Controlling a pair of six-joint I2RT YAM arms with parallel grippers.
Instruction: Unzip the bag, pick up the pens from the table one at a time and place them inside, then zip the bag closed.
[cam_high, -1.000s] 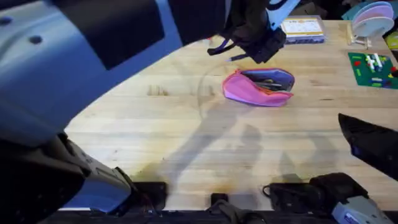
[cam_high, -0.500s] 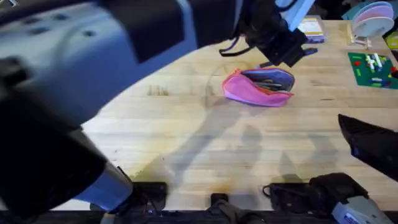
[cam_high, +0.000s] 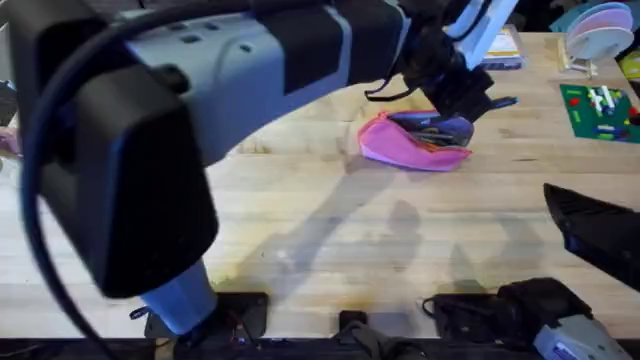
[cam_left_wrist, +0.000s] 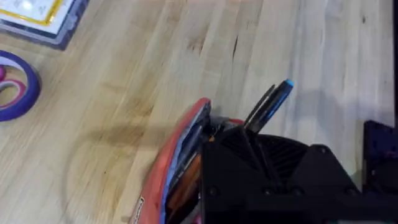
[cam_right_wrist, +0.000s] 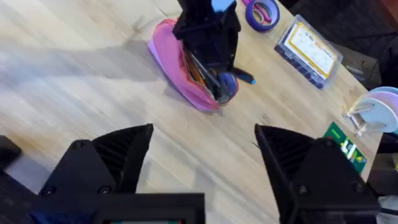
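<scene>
The pink bag (cam_high: 395, 145) lies unzipped on the table (cam_high: 300, 220), and its blue-grey lining (cam_high: 450, 128) shows. Dark and orange things lie in the opening. My left gripper (cam_high: 466, 98) hangs just over the bag's open mouth, shut on a black pen (cam_high: 500, 102) with a blue tip. In the left wrist view the pen (cam_left_wrist: 271, 106) juts out beyond the gripper (cam_left_wrist: 249, 140), beside the bag's rim (cam_left_wrist: 177, 165). My right gripper (cam_right_wrist: 202, 155) stands open and empty, well short of the bag (cam_right_wrist: 177, 71), near the table's right front (cam_high: 590, 225).
A clear box with a yellow label (cam_high: 495, 45) sits behind the bag. A roll of purple tape lies near it. A green board (cam_high: 598, 110) and a plate rack (cam_high: 598, 30) stand at the far right. Bare wood lies in front of the bag.
My left arm has swung to the right and come down over the bag's opening, carrying the pen with it. The bag and my right arm have stayed still.
</scene>
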